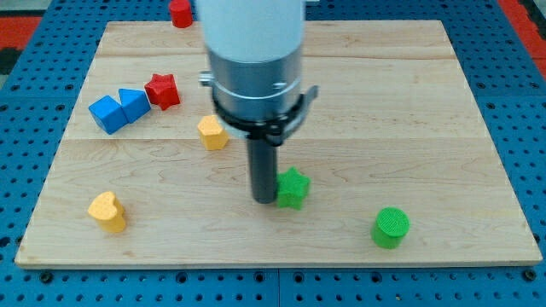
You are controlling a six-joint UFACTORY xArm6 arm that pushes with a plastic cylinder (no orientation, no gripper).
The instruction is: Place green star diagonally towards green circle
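The green star (293,188) lies near the middle of the wooden board (409,111), a little toward the view's bottom. My tip (264,200) stands right at the star's left side, touching or nearly touching it. The green circle (391,228) is a round green cylinder at the view's lower right of the star, apart from it. The arm's white and grey body hides the board above the star.
A yellow block (212,132) lies at the upper left of my tip. A yellow heart (107,211) sits at the lower left. Two blue blocks (118,109) and a red star (162,90) sit at the left. Another red block (180,13) is at the top edge.
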